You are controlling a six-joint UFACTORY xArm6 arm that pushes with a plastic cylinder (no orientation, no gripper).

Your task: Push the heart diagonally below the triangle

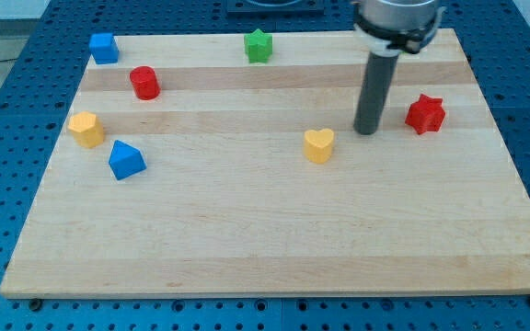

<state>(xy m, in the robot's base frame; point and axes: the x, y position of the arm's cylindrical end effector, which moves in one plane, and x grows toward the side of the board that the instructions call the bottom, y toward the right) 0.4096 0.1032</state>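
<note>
A yellow heart (318, 145) lies right of the board's middle. A blue triangle (125, 160) lies at the view's left, far from the heart. My tip (367, 131) rests on the board just right of and slightly above the heart, a short gap apart from it. A red star (425, 114) lies right of the tip.
A wooden board (265, 248) sits on a blue perforated table. A blue cube (104, 47) is at the top left, a red cylinder (144, 83) below it, a yellow block (86, 129) at the left edge, a green star (259, 45) at the top.
</note>
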